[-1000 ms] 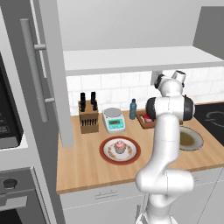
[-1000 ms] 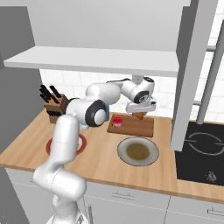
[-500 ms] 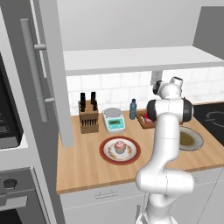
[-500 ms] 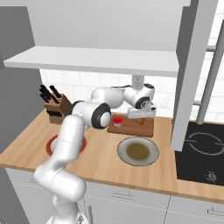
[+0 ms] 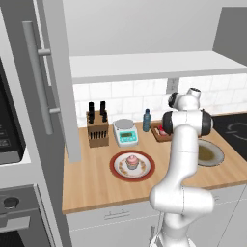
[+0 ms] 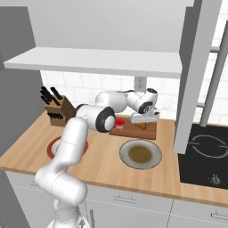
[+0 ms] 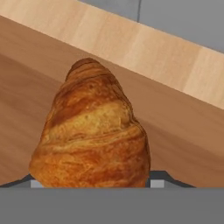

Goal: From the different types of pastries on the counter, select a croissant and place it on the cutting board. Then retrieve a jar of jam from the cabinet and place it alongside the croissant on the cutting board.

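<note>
While the croissant (image 7: 94, 135) lies on the cutting board (image 6: 127, 129) at the back of the table (image 6: 102, 167), the gripper (image 6: 143, 118) hangs just over it, and I cannot tell whether its fingers grip the pastry or stand apart. The jam jar (image 6: 119, 123) sits on the board's left end, and the cupcake (image 5: 132, 162) rests on its red-rimmed plate (image 5: 118, 169).

The golden, flaky croissant (image 7: 92, 131) lies on the brown, dark-rimmed cutting board (image 6: 127, 130), toward the board's right end. The board sits at the tabletop's (image 6: 104, 167) back edge, and the small red jar of jam (image 6: 119, 123) stands apparently at its left end.
</note>
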Robot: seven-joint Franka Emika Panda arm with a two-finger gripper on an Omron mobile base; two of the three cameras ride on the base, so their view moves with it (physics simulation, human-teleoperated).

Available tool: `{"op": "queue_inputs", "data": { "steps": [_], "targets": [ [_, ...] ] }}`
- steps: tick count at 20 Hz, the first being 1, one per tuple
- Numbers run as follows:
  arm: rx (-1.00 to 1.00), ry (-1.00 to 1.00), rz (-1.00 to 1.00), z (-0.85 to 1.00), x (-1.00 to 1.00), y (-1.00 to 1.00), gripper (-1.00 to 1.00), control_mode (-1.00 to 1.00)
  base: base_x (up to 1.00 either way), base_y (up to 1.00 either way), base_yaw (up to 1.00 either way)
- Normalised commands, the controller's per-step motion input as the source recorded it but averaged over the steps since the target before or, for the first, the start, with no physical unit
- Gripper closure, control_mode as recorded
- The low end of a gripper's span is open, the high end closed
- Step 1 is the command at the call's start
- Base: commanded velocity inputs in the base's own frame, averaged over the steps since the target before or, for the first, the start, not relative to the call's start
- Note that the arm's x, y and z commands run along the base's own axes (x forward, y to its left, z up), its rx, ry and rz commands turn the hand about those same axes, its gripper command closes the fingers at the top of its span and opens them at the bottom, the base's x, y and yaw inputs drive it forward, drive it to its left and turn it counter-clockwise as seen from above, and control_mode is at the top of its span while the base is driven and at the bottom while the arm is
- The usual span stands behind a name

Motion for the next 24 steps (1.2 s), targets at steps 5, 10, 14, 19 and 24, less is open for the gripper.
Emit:
{"op": "queue_inputs", "data": {
  "steps": [5, 10, 14, 19, 24],
  "targets": [
    [-0.05, 0.00, -0.03, -0.78, 0.37, 0.31, -1.00, -1.00, 0.00, 0.00, 0.00],
    [0.01, 0.00, -0.01, -0.12, 0.12, 0.02, -1.00, -1.00, 0.00, 0.00, 0.00],
    [0.00, 0.00, -0.02, 0.00, 0.00, 0.00, -1.00, -1.00, 0.00, 0.00, 0.00],
    [0.01, 0.00, -0.05, 0.00, -0.04, 0.00, -1.00, -1.00, 0.00, 0.00, 0.00],
    [0.10, 0.02, -0.05, 0.56, 0.00, 0.00, -1.00, -1.00, 0.00, 0.00, 0.00]
  ]
}}
